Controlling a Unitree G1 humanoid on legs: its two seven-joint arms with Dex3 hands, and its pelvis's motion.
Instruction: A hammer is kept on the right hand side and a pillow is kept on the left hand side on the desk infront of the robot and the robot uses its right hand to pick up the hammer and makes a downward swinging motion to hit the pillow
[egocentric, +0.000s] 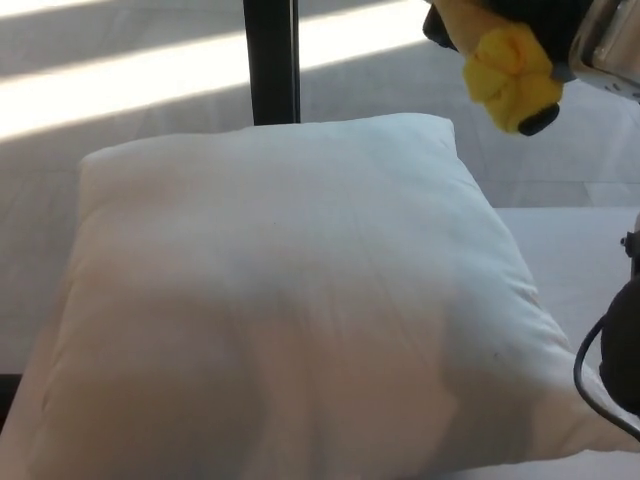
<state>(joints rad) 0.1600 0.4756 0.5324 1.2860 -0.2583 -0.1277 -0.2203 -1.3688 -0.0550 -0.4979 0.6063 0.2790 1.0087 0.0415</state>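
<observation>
A big white pillow (290, 300) fills most of the head view and lies flat on the desk. High at the top right, above the pillow's far right corner, my right hand (530, 12) is shut on the hammer (505, 70). Only the hammer's yellow padded handle and its black butt end show. The hammer's head is cut off by the top edge. The hammer is well clear of the pillow. My left hand does not show.
A black upright post (270, 60) stands behind the pillow. The white desk top (590, 250) shows to the pillow's right. A black cable and part of my body (612, 365) sit at the right edge. Sunlit floor lies beyond.
</observation>
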